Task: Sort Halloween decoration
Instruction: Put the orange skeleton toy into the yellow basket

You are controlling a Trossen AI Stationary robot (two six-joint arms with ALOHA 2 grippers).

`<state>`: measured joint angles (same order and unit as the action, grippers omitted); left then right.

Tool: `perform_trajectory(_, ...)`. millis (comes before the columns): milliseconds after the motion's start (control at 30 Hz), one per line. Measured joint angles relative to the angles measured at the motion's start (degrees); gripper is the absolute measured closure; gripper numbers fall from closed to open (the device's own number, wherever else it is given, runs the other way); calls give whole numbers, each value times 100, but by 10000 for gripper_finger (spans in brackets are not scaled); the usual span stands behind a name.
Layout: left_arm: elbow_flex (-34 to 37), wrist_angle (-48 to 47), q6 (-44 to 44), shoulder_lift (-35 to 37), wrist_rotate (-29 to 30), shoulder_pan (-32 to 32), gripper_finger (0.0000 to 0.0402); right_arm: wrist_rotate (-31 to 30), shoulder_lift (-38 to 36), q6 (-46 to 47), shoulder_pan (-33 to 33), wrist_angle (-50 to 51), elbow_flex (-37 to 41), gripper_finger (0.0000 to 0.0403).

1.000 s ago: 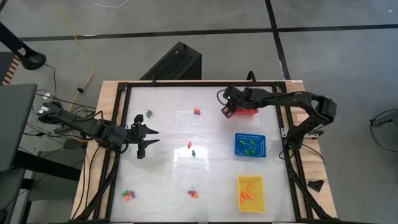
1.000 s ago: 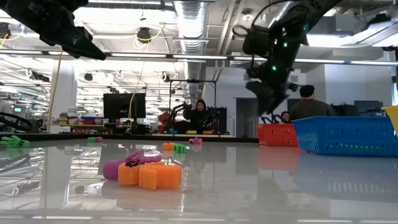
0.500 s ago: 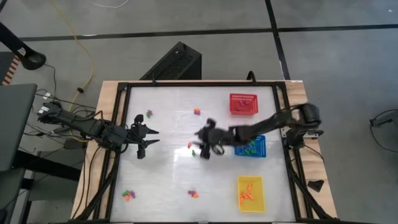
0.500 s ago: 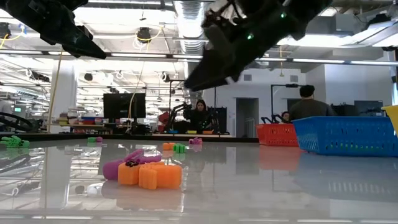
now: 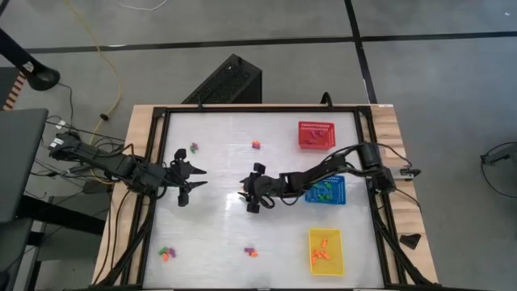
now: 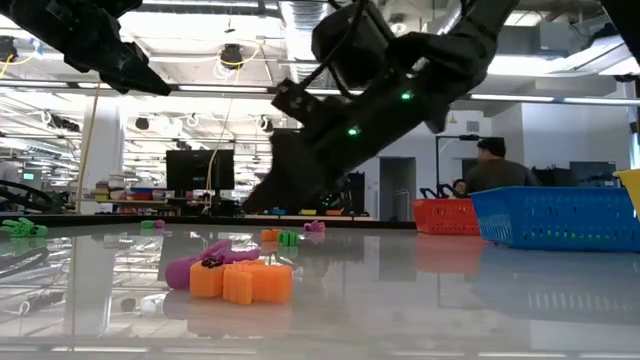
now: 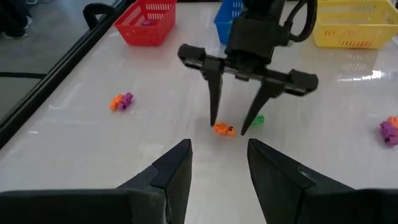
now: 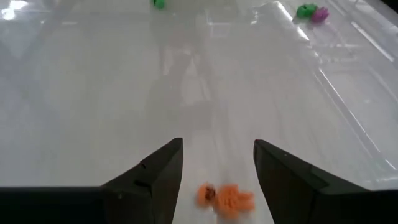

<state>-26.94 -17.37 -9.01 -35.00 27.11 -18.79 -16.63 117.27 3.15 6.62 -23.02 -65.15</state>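
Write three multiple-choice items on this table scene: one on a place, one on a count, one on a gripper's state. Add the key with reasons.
1. Where is the right gripper?
A. over the red basket
B. around an orange trinket mid-table
C. inside the yellow basket

2. How many mesh baskets stand on the table?
A. two
B. three
C. four

3. How do the right gripper's jaws stand?
A. open
B. shut on a green trinket
C. shut, empty

Key:
1 B: the left wrist view shows its fingertips either side of the orange trinket.
2 B: the red basket, blue basket and yellow basket show from above.
3 A: both wrist views show a clear gap between the fingers.
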Motion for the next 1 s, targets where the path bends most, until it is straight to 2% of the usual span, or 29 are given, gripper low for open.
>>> perform_trajectory(300,-4,-51,18,-93,-31,0,255,63,16,512,-149,723,-15,168)
perform_trajectory(500,-4,-22,31,-172,-26,2,255,443,108,774,-156,852,-22,168)
perform_trajectory(667,-4,24,10,-175,-26,0,255,375,99,1040,-156,1267,-33,168)
perform_trajectory(1000,-4,13,1,-175,-24,2,255,401,-44,1070,-143,1305,2,168)
